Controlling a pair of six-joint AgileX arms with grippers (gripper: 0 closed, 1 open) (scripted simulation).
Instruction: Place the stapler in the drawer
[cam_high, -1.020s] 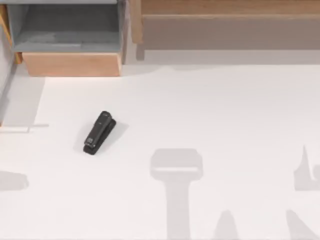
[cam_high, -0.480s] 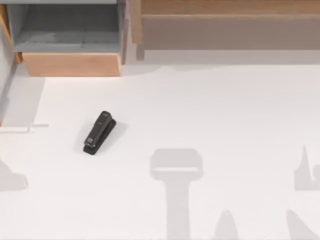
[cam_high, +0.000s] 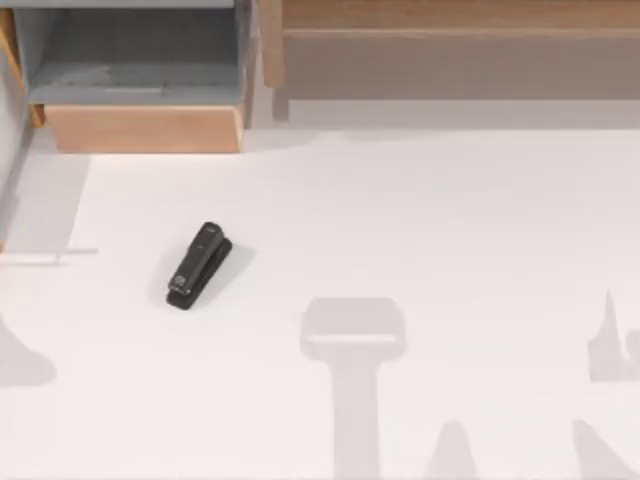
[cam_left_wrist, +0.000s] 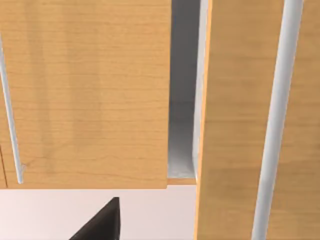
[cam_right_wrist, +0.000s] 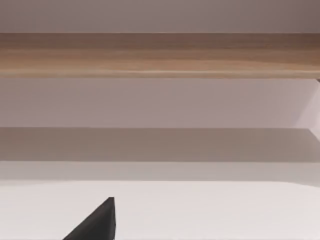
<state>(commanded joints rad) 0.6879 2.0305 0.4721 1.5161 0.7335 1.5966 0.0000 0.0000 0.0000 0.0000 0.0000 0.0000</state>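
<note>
I cannot tell how either gripper's fingers stand. The stapler (cam_high: 198, 266) lies flat and slantwise on the table (cam_high: 430, 230), left of centre, well apart from the open drawer (cam_high: 143, 128) at the far left edge, beside the shelf (cam_high: 450, 60).

stapler (cam_high: 198, 266) on the table's (cam_high: 420, 230) left half, drawer (cam_high: 140, 128) behind it, shelf (cam_high: 450, 50) right of the drawer

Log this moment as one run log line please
stapler: flat on table, left half | drawer: open, far left | grasp: not yet begun
</note>
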